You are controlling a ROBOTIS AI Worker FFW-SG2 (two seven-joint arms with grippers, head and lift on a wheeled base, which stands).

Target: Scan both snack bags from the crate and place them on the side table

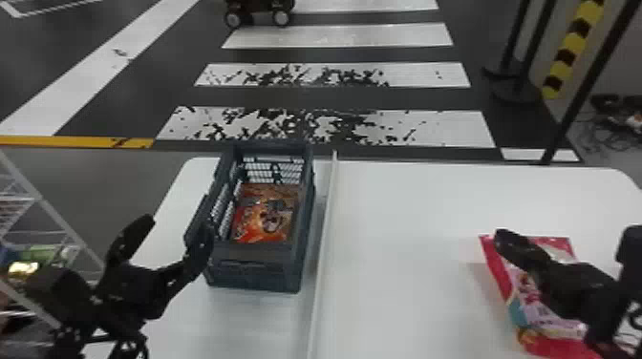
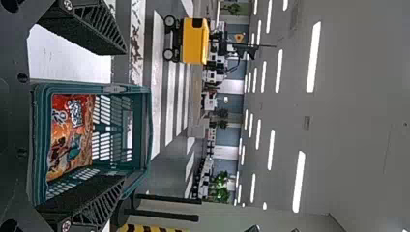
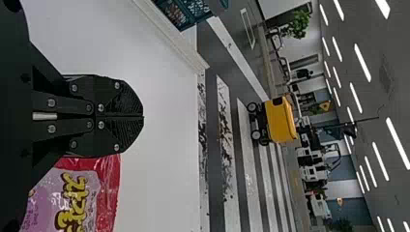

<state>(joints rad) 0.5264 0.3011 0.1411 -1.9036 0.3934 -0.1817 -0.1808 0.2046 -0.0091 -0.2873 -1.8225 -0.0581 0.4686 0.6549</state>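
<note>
White table (image 1: 406, 205) bears the crate (image 1: 253, 274); its orange bag (image 1: 262, 219) lies right of the spread left gripper (image 1: 177, 209), right gripper (image 3: 143, 116) closed.

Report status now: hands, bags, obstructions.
Left hand open, at crate. Right hand shut, near red bag on table. Orange bag inside crate; walls may hinder grasp.
</note>
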